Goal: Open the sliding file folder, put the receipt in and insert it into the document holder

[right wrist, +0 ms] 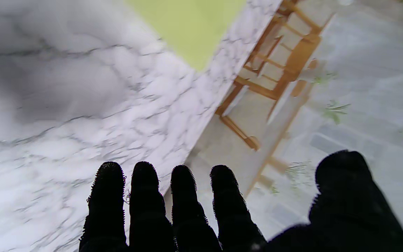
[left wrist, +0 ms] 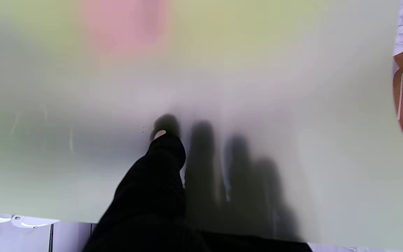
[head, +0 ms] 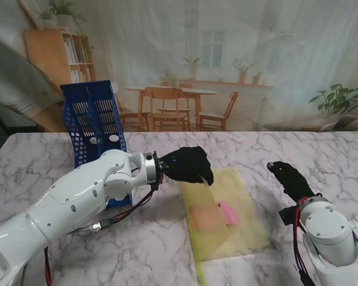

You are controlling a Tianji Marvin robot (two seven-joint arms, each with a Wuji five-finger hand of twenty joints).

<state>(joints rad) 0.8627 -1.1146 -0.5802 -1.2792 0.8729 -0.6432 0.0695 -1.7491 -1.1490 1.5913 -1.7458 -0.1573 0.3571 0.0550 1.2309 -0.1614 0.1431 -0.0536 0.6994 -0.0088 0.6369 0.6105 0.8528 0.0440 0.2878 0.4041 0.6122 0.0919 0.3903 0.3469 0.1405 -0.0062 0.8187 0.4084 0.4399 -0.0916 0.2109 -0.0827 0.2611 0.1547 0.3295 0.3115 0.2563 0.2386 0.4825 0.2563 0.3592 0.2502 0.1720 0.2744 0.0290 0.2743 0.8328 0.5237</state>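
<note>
A translucent yellow-green file folder (head: 232, 220) lies on the marble table in front of me, with a pink receipt (head: 228, 213) showing through it. My left hand (head: 188, 165), in a black glove, is shut on the folder's far left corner and lifts that flap. In the left wrist view the thumb (left wrist: 159, 164) presses one face of the folder sheet (left wrist: 292, 87) and the fingers show as shadows behind it. My right hand (head: 291, 179) hovers open to the right of the folder, fingers straight (right wrist: 145, 203). The blue document holder (head: 95, 119) stands at the far left.
The marble table (head: 48, 161) runs to a far edge before a printed backdrop of wooden chairs. My left forearm (head: 89, 196) crosses just in front of the document holder. A corner of the folder (right wrist: 187, 28) shows in the right wrist view.
</note>
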